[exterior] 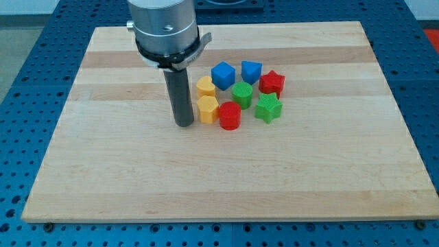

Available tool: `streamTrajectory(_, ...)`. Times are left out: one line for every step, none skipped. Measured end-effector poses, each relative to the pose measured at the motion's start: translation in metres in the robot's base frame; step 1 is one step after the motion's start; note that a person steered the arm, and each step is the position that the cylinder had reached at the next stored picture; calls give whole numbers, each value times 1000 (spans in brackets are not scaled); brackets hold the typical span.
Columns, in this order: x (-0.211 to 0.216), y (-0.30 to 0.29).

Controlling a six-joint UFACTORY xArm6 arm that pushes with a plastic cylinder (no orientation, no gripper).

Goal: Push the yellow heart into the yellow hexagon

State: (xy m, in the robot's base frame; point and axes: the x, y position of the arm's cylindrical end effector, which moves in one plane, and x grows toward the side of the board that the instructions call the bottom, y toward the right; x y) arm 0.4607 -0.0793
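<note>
Our tool, a bare rod with no jaws, sets my tip (184,124) just left of the yellow plastic hexagon (208,108); we should circle above the yellow plastic heart (205,86) (already nearly touching) and nudge gently downward.

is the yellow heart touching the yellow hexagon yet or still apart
Touching, as far as the view shows: the yellow heart sits directly above the yellow hexagon with no board visible between them. My tip stands just left of the hexagon.
</note>
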Motion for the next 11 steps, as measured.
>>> streamTrajectory(-57,-14)
streamTrajectory(-90,-15)
streamTrajectory(-95,2)
streamTrajectory(-115,22)
streamTrajectory(-128,46)
streamTrajectory(-128,57)
streamTrajectory(-128,51)
streamTrajectory(-125,39)
streamTrajectory(-113,39)
streamTrajectory(-104,39)
streamTrajectory(-93,39)
